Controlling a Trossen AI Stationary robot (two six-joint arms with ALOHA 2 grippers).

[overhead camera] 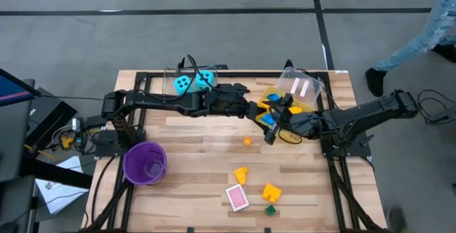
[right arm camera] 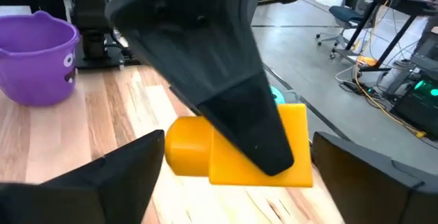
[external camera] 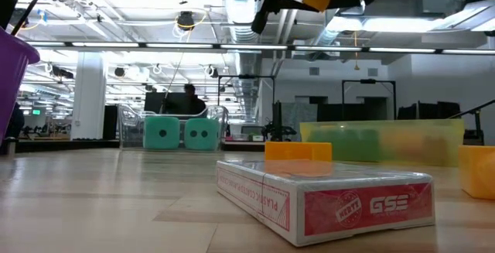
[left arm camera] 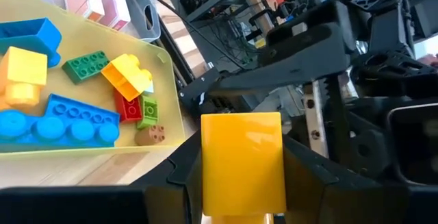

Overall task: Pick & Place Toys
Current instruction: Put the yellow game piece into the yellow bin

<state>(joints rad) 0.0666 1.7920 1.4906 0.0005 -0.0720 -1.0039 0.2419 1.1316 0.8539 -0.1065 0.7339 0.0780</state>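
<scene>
Two dark robot arms are meeting gripper to gripper, the left gripper facing the right gripper, beside a yellow plastic bin of bricks, while a purple plastic cup and a pink card are lying on the wooden table.

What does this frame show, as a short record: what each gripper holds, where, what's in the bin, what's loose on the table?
left gripper: shut on a yellow plastic building brick, raised beside the yellow plastic bin
right gripper: open, fingers either side of that brick, not gripping
bin contents: blue, green, red and yellow bricks
loose on table: pink card box, orange bricks, small green brick
purple plastic cup: near the left arm's base
cyan dice: in a clear container at the far edge
</scene>
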